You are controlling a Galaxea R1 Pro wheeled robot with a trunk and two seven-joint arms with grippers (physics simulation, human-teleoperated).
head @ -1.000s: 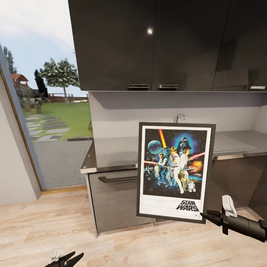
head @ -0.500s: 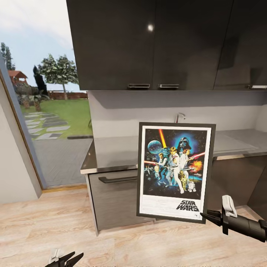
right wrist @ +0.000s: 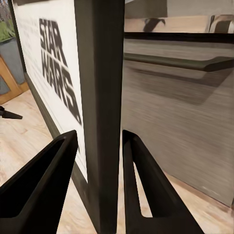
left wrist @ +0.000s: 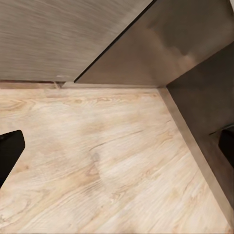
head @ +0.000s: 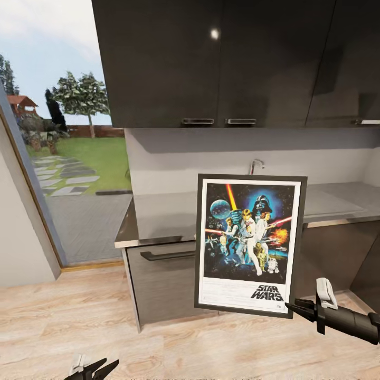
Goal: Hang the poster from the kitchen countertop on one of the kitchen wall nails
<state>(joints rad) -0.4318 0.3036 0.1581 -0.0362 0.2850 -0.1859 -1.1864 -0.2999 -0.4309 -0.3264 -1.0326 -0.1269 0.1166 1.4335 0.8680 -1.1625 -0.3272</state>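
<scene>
The Star Wars poster (head: 249,244) hangs upright in the air in front of the kitchen countertop (head: 169,214), its black frame and white border facing me. My right gripper (head: 293,307) is shut on the poster's lower right corner. In the right wrist view the frame's edge (right wrist: 100,107) sits clamped between the two dark fingers (right wrist: 46,180), with the "STAR WARS" logo (right wrist: 57,73) beside them. My left gripper (head: 95,368) hangs low over the wooden floor, open and holding nothing; its fingertips (left wrist: 9,151) frame bare floorboards. The chrome faucet (head: 256,165) peeks above the poster.
Dark glossy wall cabinets (head: 211,63) hang over a grey backsplash (head: 237,153). A drawer front with a dark handle (head: 168,255) is below the worktop. A large glass opening (head: 63,158) to a garden is at the left. Wooden floor (head: 68,316) stretches before the cabinets.
The whole view has shifted slightly, the window edge and garden sliding left, so the camera has turned a little. Poster and both grippers keep their places in the picture.
</scene>
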